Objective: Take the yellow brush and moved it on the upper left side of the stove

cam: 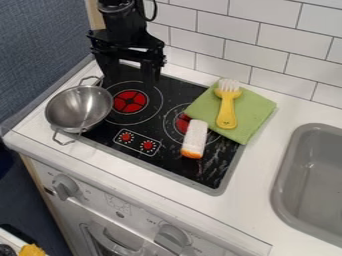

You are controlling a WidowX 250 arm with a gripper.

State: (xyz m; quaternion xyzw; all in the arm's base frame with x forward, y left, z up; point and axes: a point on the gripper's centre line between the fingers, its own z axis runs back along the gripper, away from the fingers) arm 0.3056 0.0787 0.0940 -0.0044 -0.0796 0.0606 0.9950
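while the yellow brush (227, 114) lies on the green cloth (255, 107), well apart from the pincer (130, 80), the step in hand looks to be the approach, with the grasp and the carry to come. the pincer is wide, its two fingers standing apart with nothing between them, over the back left part of the stove (207, 175), about where the brush should end up. the next move, i judge, calls for going right and a little toward the camera, then down astride the yellow handle, and closing across its narrow width before lifting. a low or loose pinch could drag the cloth along.

from the pincer, the brush is to the right and somewhat nearer the camera, its white bristles pointing to the back wall and its handle end toward the camera. the steel pan (79, 109) is left of the pincer and nearer the camera, close enough to the goal that the brush could knock it on being set down. right of the pincer and nearer the camera lies a white thing with an orange end (195, 137), just beside the cloth.
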